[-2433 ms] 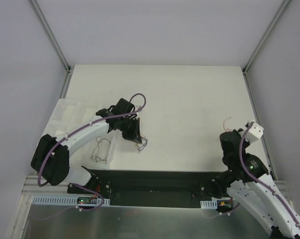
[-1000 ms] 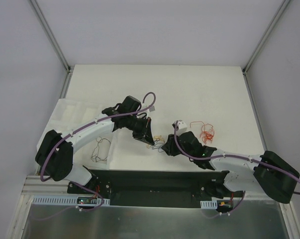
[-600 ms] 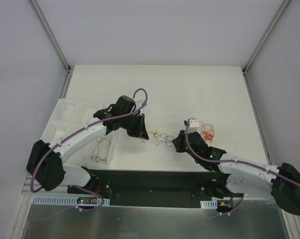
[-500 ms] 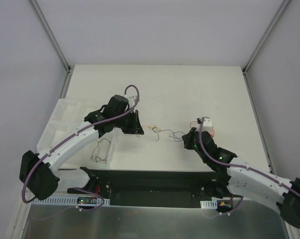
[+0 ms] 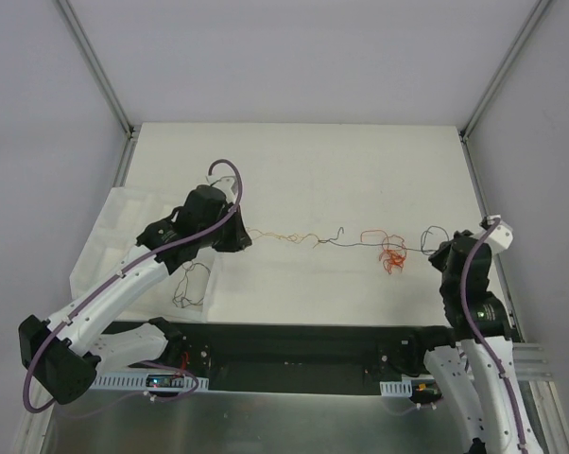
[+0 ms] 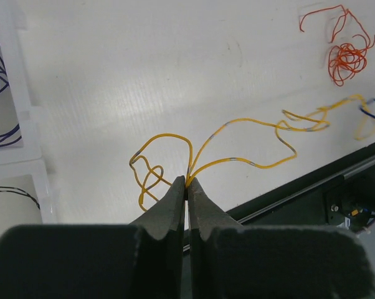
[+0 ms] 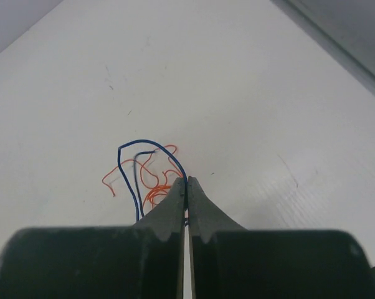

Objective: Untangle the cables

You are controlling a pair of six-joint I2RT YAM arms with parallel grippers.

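A yellow wire [image 5: 283, 236] and a dark blue wire [image 5: 355, 244] stretch in a line across the white table between my two grippers. My left gripper [image 6: 187, 182] is shut on the yellow wire [image 6: 237, 124], at the left end of the line [image 5: 239, 238]. My right gripper [image 7: 187, 180] is shut on the blue wire [image 7: 130, 168], at the right end [image 5: 442, 252]. A loose orange curl [image 5: 391, 253] lies on the table under the line; it also shows in the left wrist view [image 6: 343, 56] and the right wrist view [image 7: 151, 177].
A white tray [image 5: 124, 222] lies at the left. Dark thin wires [image 5: 192, 286] lie by its near right edge, and purple and black wires [image 6: 4, 112] lie in its compartments. The black front rail [image 5: 294, 345] runs along the near edge.
Both grippers have pulled apart, left going left and right going far right, drawing the knot out into a long yellow-and-blue line. The orange curl has stayed on the table.
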